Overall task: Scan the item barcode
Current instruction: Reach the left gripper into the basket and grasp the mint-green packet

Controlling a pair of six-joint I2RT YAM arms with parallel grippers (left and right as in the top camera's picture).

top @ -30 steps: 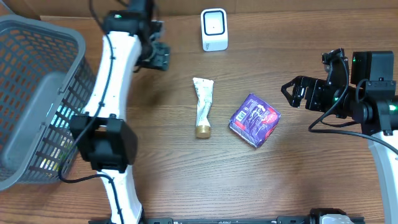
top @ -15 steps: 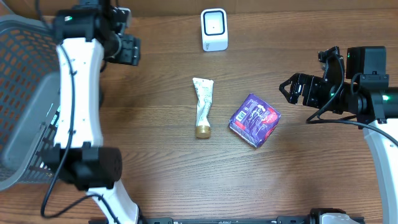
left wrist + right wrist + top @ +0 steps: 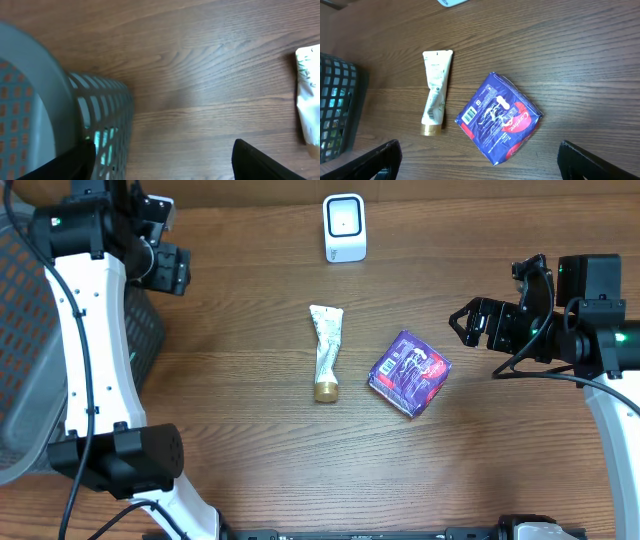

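Swinging left since the earlier frame, the left gripper (image 3: 167, 268) is hovering over the grey perforated plastic basket's (image 3: 25, 380) edge, jaws spread, empty. On the wood-grain table (image 3: 260, 450), a crinkled white tube with gold cap (image 3: 327, 352) is lying centrally, touching nothing. A glossy purple foil packet (image 3: 410, 372) is lying just right, barcode up. The right gripper (image 3: 468, 323) is hanging agape, empty.

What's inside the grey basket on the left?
Through the basket mesh wall, something teal glints low inside; what it is cannot be told. In the overhead view the left arm crosses the basket, hiding much of its interior.
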